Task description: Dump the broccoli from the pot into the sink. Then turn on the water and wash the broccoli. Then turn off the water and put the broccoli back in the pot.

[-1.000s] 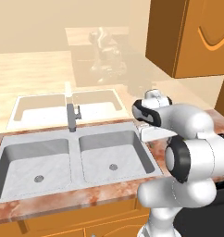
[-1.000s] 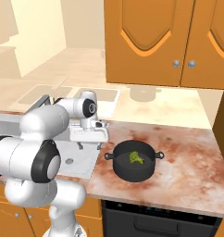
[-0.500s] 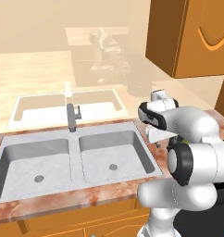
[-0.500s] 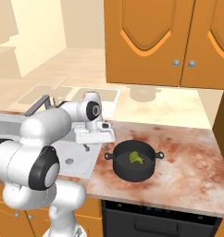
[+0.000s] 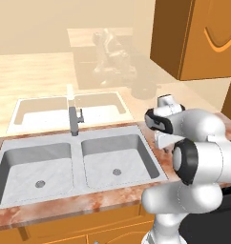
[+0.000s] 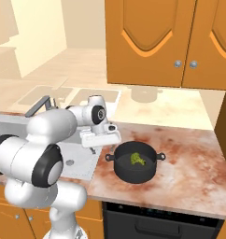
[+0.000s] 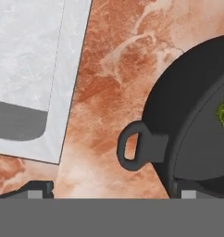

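Pot (image 6: 135, 162): sitting on the marble counter (image 6: 189, 158), right of the sink (image 5: 74, 164).
Broccoli (image 6: 137, 159): lying inside the pot, at 3 o'clock in the hand view.
Gripper (image 7: 109, 190): hovering over the pot's left handle (image 7: 132, 147), fingers spread wide, gripping nothing.

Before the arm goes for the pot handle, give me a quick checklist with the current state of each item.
1. Broccoli inside the pot: ok.
2. Pot upright on the counter, right of the sink: ok.
3. Pot's near handle unobstructed: ok.
4. Gripper open: ok, fingertips stand wide apart in the hand view.
5. Gripper lined up on the handle: not ok, the handle sits ahead, untouched.
6. Faucet off, basins dry: ok, no stream visible.
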{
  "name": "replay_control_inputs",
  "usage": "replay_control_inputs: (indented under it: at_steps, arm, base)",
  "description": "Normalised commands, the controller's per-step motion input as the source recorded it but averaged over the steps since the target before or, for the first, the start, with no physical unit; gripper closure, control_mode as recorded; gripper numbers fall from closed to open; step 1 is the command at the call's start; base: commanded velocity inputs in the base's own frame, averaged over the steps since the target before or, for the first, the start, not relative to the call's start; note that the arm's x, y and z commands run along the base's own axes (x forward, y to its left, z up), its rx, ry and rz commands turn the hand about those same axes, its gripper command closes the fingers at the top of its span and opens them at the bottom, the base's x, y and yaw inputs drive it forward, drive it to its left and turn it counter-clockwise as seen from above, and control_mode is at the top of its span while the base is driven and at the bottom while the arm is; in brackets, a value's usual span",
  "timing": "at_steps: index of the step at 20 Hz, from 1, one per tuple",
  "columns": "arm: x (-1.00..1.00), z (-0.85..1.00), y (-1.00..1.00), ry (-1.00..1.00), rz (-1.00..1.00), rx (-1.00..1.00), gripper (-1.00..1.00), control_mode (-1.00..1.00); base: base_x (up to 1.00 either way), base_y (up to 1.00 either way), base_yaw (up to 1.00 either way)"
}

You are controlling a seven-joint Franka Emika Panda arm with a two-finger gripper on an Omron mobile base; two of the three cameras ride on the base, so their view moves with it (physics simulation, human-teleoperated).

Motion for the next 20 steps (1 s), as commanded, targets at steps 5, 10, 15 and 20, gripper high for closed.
replay_control_inputs:
  at_steps: [5,10,15,20]
  arm:
    - [0.04,-0.22,-0.18,0.0,0.17,0.05,-1.0,-1.0]
    - [0.02,-0.25,-0.1,0.0,0.18,0.06,-1.0,-1.0]
    - [0.1,-0.24,-0.08,0.0,0.17,0.06,-1.0,-1.0]
    - [0.05,-0.2,-0.13,0.0,0.16,0.05,-1.0,-1.0]
  base:
    - [0.0,0.0,0.0]
    - [0.0,0.0,0.0]
    - [0.0,0.0,0.0]
    - [0.0,0.0,0.0]
